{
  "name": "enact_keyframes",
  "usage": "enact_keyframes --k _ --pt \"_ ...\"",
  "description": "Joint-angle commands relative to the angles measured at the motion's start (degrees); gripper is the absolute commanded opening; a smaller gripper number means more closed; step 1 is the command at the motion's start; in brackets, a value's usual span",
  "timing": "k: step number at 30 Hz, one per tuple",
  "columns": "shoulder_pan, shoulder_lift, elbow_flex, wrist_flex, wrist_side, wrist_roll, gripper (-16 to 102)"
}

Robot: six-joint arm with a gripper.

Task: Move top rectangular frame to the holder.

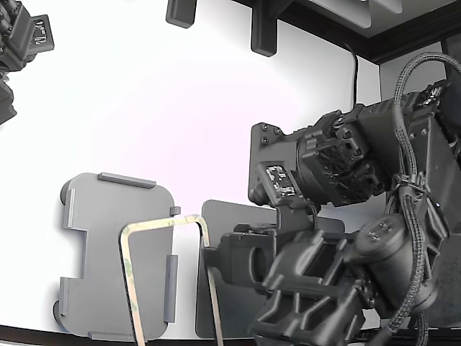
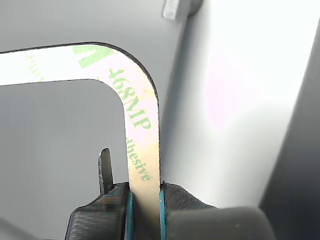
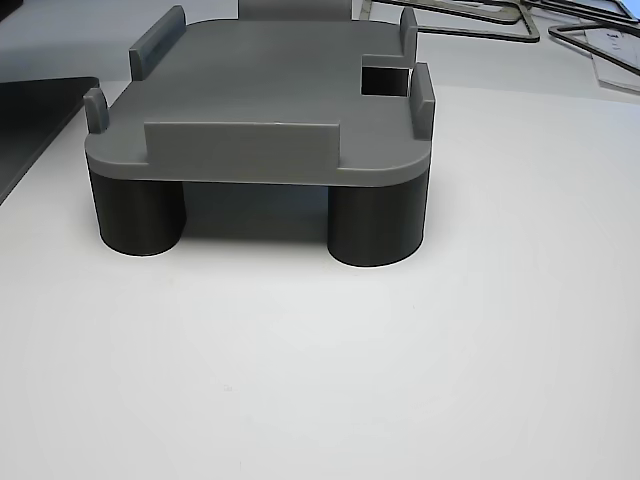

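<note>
Gripper (image 2: 145,200): I am seeing jaws clamping one side of the frame (image 1: 161,225).
Frame: hanging partly over the holder (image 1: 101,238), near the table's front edge.

frame (image 2: 142,145): beige-tan, green lettering, dark edge | holder (image 1: 94,238): light grey top, feet look near-black in the other view | mat (image 1: 230,216): darker grey | table (image 1: 216,108): white | gripper (image 2: 145,210): black, blue pad edges

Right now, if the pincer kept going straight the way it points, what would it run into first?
The pincer, shut on the adhesive frame, points along the strip toward the grey holder. Beyond the frame itself, the holder's surface looks like the first thing met, though depth is unclear.
</note>
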Motion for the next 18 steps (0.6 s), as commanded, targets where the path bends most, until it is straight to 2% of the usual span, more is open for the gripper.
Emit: enact_keyframes --k 1,7,18 --pt "-3.6 -1.85 -5.01 0.53 -0.09 1.23 -11" --pt "-6.94 -7.03 -10.37 0.53 0.0 3.52 -11" --pt "-10.37 -11.16 -12.66 0.53 -3.52 4.83 -11"
